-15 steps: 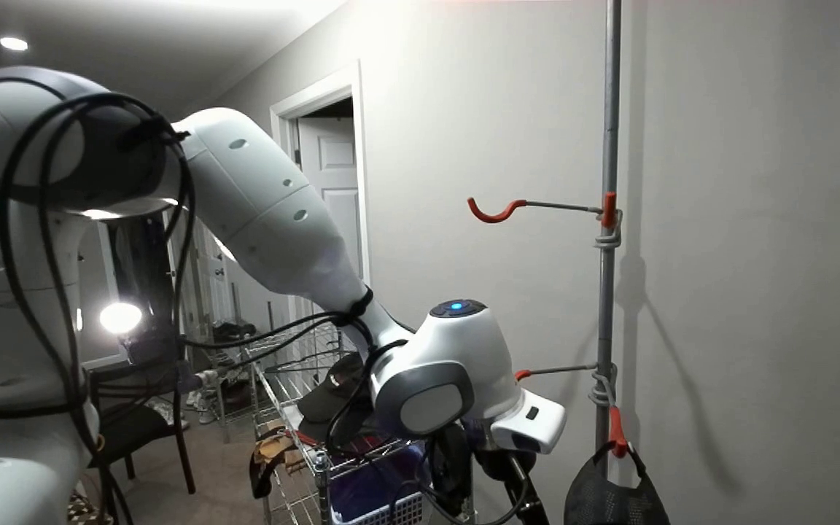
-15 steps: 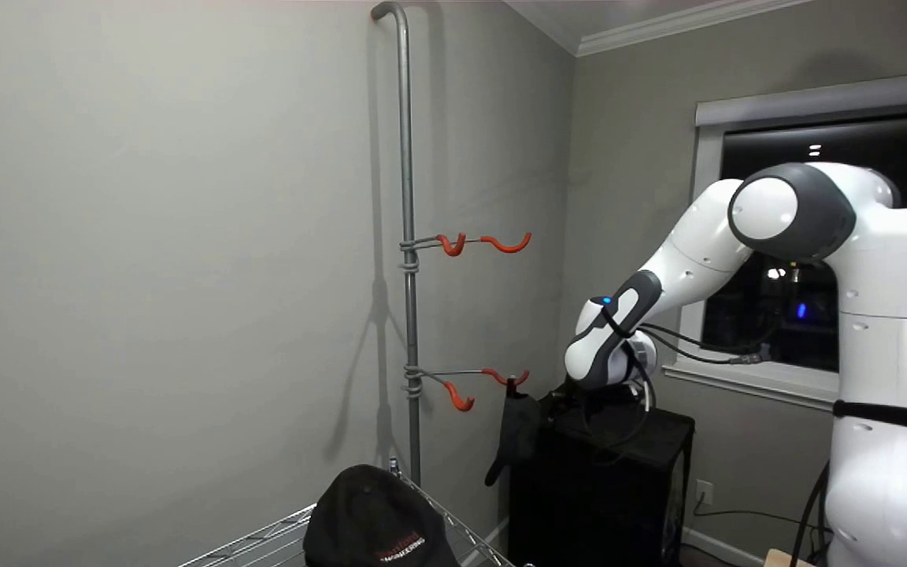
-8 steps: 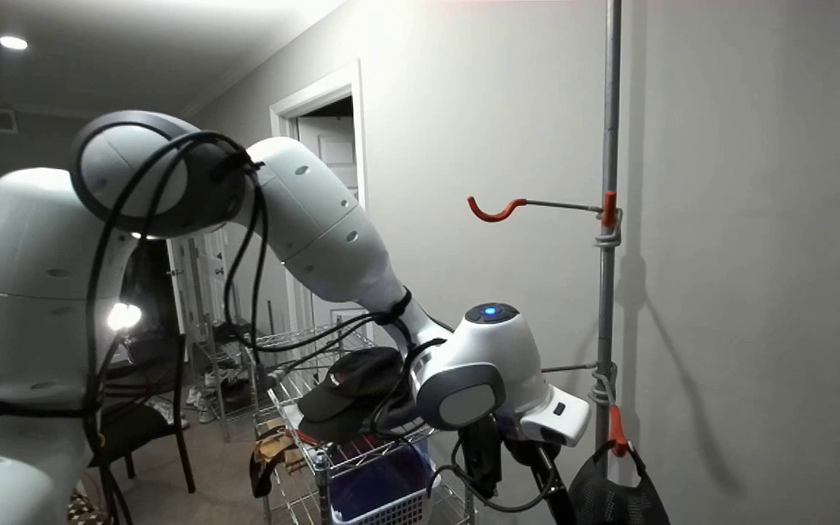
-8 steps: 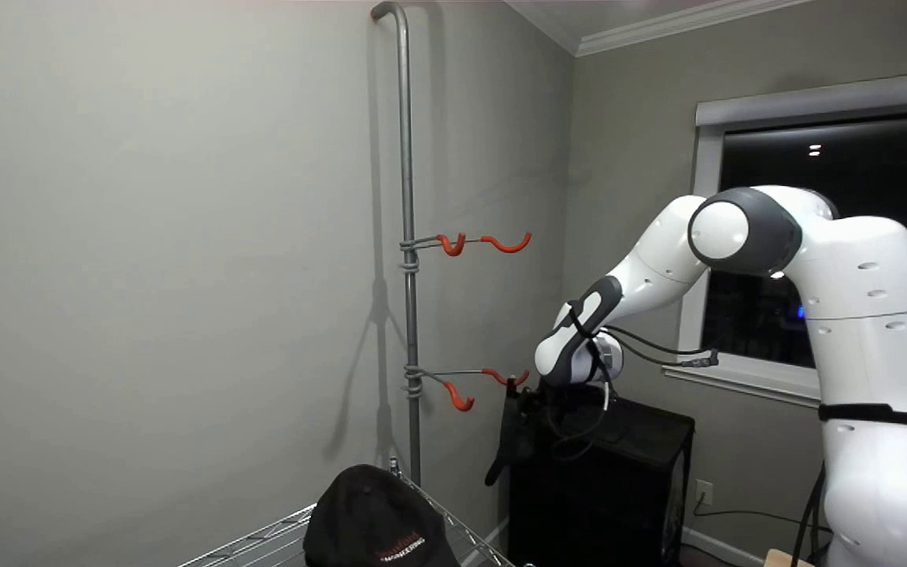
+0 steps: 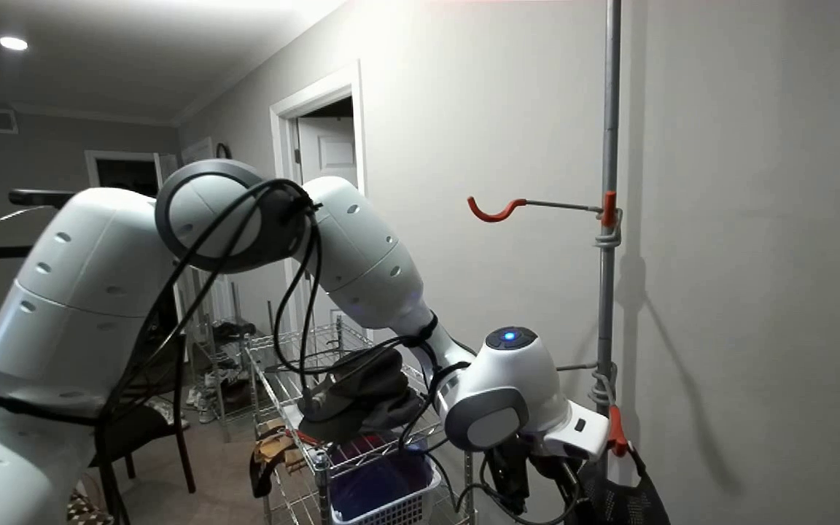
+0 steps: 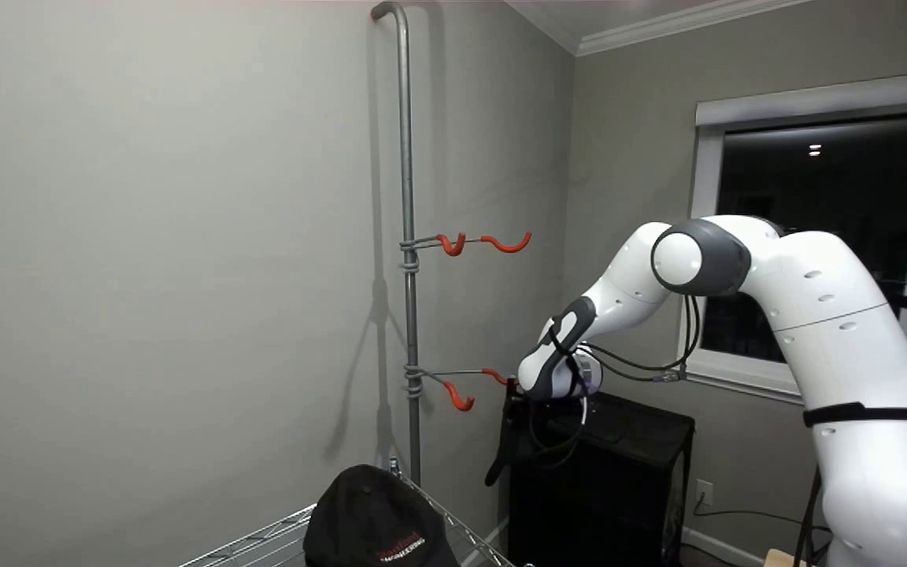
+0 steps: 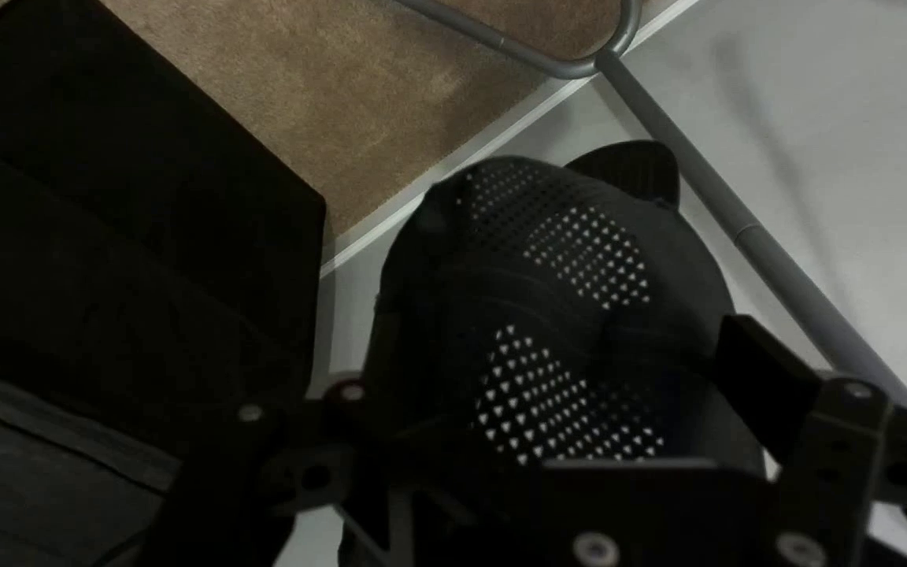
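A black cap with mesh panels (image 7: 587, 256) hangs from a lower red hook (image 5: 617, 430) on the grey pole (image 5: 609, 292). The hanging cap also shows in both exterior views (image 5: 633, 504) (image 6: 503, 441). My gripper (image 7: 556, 346) is open, with its fingers (image 7: 764, 378) wide apart on either side of the cap in the wrist view. The cap fills the space between and beyond them. I cannot tell whether a finger touches it. In the exterior views the fingers are dark and hard to make out against the cap.
A red hook (image 5: 496, 211) sticks out above the hand. A black box-shaped cabinet (image 6: 603, 480) stands beside the hanging cap and shows in the wrist view (image 7: 146, 220). A wire rack (image 5: 281, 408) carries a dark cap (image 6: 375, 516), with a white basket (image 5: 391, 507) below.
The arm has reached out and down towards the pole, rightward in an exterior view and leftward in the opposite picture. The hand now overlaps the hanging cap. The cap still hangs on its hook.
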Motion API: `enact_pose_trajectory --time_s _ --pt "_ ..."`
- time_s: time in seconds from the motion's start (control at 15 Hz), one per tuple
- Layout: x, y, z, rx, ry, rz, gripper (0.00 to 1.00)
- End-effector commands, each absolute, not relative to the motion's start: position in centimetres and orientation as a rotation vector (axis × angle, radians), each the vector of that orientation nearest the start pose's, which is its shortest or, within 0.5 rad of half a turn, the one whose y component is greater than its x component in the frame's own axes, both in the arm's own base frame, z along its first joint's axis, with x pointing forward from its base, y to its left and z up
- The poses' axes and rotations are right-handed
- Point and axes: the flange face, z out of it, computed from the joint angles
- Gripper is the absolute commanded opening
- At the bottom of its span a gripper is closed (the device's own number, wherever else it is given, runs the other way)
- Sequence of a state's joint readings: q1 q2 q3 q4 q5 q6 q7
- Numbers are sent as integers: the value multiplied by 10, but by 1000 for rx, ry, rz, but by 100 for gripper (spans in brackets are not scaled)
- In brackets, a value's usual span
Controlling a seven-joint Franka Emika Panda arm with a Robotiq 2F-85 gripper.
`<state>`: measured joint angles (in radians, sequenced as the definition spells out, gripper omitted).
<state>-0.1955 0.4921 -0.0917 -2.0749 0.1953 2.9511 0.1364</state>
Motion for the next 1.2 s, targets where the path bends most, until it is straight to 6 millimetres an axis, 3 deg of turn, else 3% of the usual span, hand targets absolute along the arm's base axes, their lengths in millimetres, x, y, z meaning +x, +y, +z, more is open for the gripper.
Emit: enact_pose_trajectory --time_s 0.0,0.27,0.33,0.47,1.13 --pt "605 -196 228 -2957 834 -681 100" --pt "619 -194 240 -2978 733 -774 100" --pt "622 -194 244 -2984 707 -804 75" --pt "625 -195 253 -2990 667 -851 68" --pt "617 -194 273 -3004 586 -933 3"
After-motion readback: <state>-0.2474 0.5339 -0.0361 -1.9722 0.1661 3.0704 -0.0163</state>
